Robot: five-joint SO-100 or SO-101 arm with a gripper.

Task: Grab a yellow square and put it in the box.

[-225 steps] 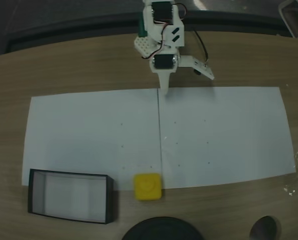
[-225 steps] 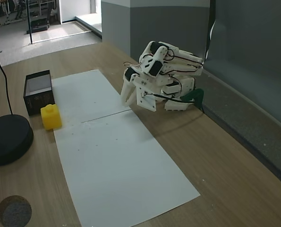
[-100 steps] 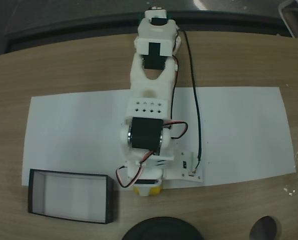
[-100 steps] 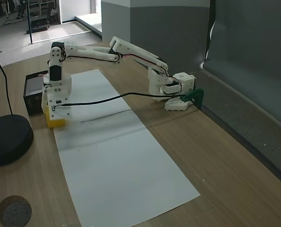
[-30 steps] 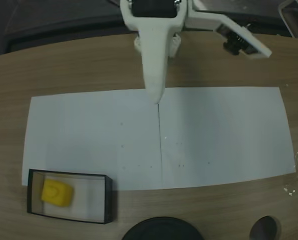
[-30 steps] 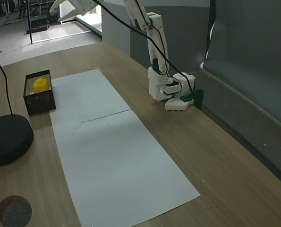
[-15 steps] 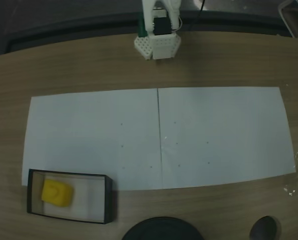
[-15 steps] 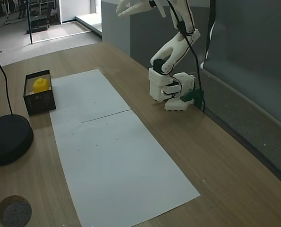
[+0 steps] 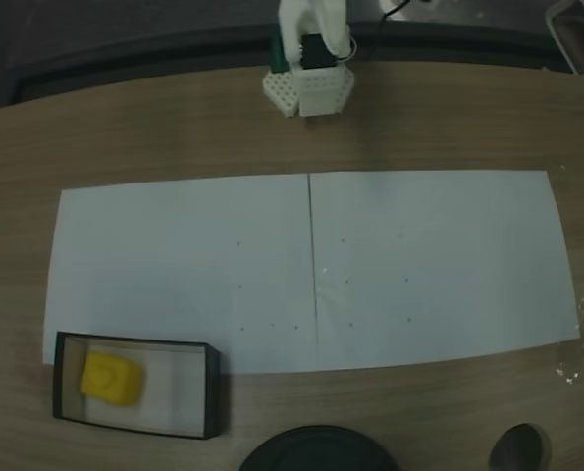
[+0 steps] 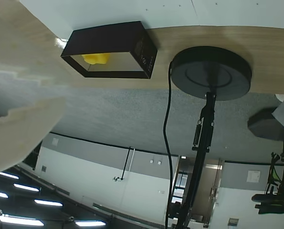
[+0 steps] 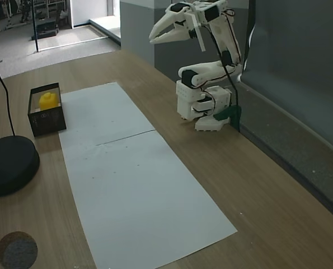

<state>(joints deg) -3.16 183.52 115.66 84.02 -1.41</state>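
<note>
The yellow square (image 9: 110, 380) sits inside the box (image 9: 211, 391), at the left end in the fixed view from above. So the job looks done. The best thing now is for the arm to fold down slowly and calmly. Beside the box stands a round black base (image 11: 9, 165) (a pole and a cable rise from it). White paper (image 11: 132, 179) covers the table (image 11: 256, 185) past it. Nothing blocks the way. Far back, the gripper (image 11: 153, 38) is held high over the arm's base (image 11: 202, 106), with its fingers shut and holding nothing.
</note>
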